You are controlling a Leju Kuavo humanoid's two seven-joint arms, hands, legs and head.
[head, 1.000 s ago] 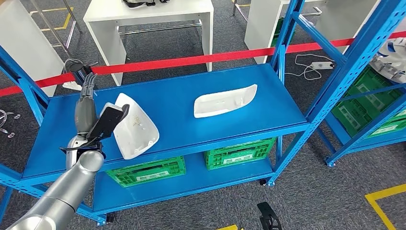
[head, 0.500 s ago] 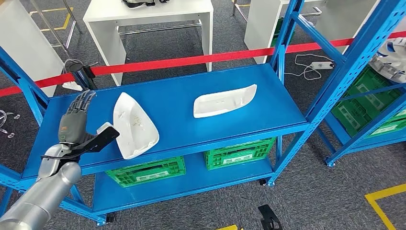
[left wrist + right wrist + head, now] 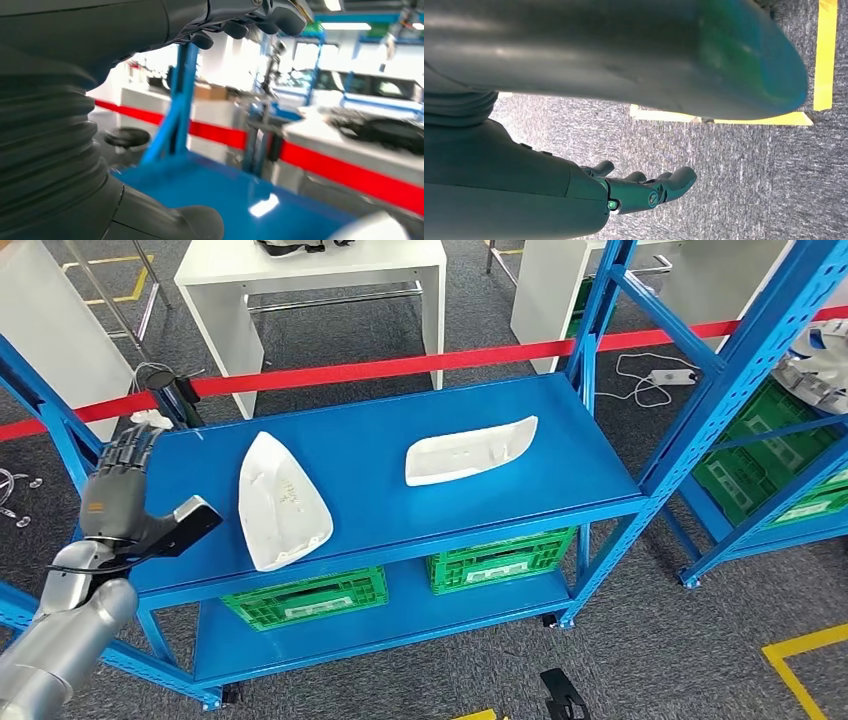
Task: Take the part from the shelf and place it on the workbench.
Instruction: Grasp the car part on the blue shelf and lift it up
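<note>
The left hand (image 3: 118,508) is being drawn back and outward from the nearer white part (image 3: 279,502), which it was touching a second ago; no grasp is being kept, so pickup is judged as not yet made. The fingers (image 3: 127,452) are being held wide, holding nothing. The part is lying flat on the blue shelf (image 3: 370,455), well apart from them. The right hand (image 3: 644,190) is being hung over the floor, loosely open.

Head view bright, even, sharp; soft shadows. Left wrist view motion-blurred, windows blown out. Right wrist view dim, green-tinted.
</note>
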